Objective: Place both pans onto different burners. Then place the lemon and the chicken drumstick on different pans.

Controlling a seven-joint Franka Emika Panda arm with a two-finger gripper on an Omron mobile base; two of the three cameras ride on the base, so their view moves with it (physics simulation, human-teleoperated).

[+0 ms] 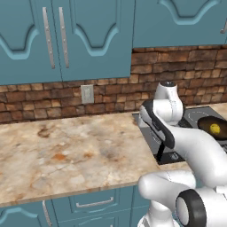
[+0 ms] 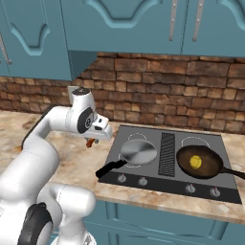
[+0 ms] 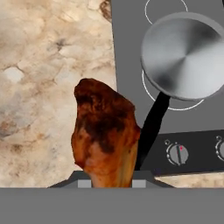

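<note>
**Status: drumstick in transit, final placement outstanding**

I read both pans as set: the silver pan (image 2: 138, 151) sits on the front-left burner (image 3: 171, 97), and the dark pan (image 2: 198, 162) on the front-right one holds the lemon (image 2: 195, 161). The gripper (image 2: 91, 141) is clenched on the chicken drumstick (image 3: 105, 135), which hangs over the countertop (image 1: 66, 150) just left of the cooktop (image 2: 167, 165). In my judgement, one step is left: lower the drumstick into the silver pan and release.
</note>
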